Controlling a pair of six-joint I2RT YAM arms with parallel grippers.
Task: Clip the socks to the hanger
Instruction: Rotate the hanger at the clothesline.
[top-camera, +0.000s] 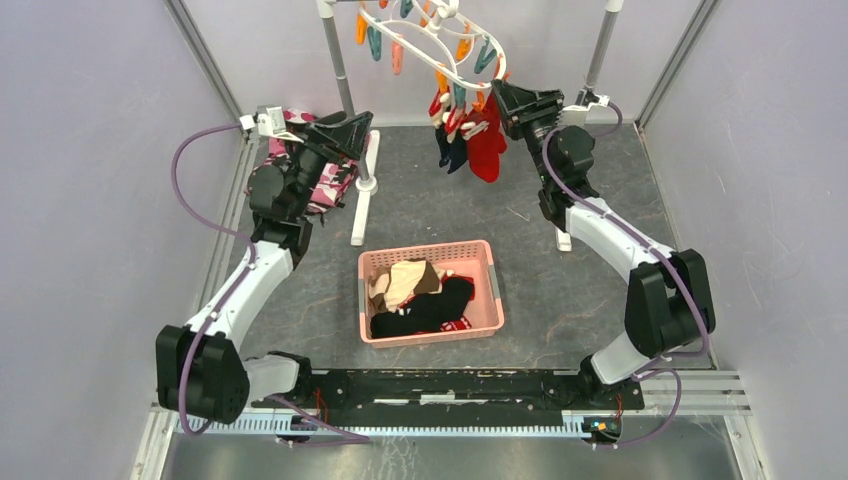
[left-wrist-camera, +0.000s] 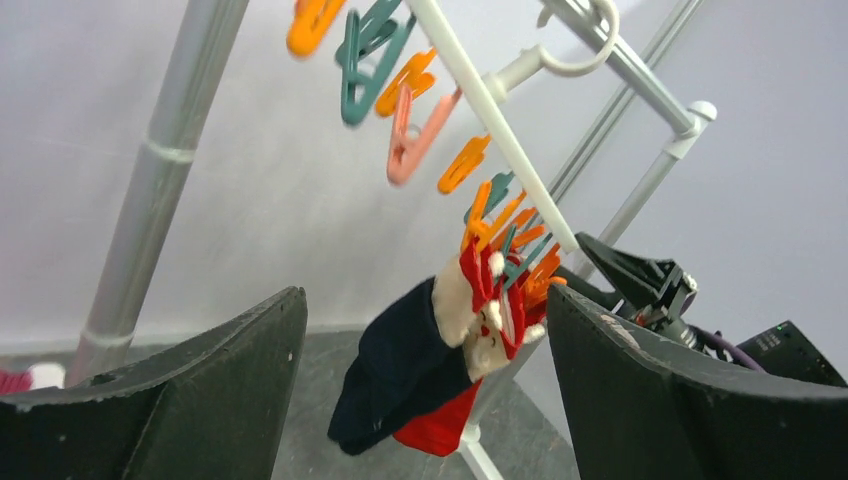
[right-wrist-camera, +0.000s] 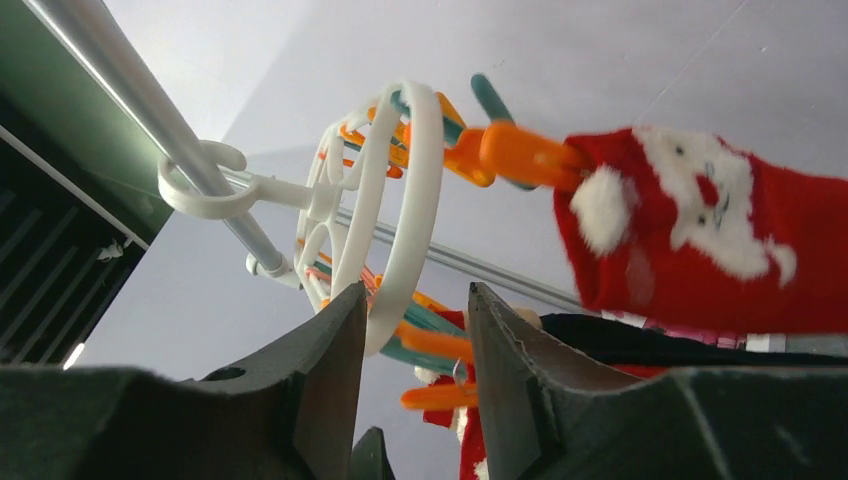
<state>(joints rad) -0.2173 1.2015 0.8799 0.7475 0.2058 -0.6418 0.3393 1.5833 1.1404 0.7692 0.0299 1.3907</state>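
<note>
Hanging from a smooth grey rack bar (right-wrist-camera: 120, 90) at the worktop's far edge, the rigid white plastic hanger (right-wrist-camera: 415, 200) leaves its clips free to dangle. Soft red and navy socks (top-camera: 488, 145) hang pinched in orange clips (right-wrist-camera: 520, 155). The right gripper (right-wrist-camera: 415, 295), jaws partly open beside the ring, holds nothing. The left gripper (left-wrist-camera: 425, 390) is wide open and empty. Unclipped socks (top-camera: 420, 300) fill the perforated pink basket (top-camera: 425, 248) mid-worktop.

White arm links (top-camera: 245, 285), black joints (top-camera: 200, 375), looping purple cables (top-camera: 183, 170), black wedge-shaped left hand (top-camera: 358, 133), right hand (top-camera: 500, 100) seemingly alike
</note>
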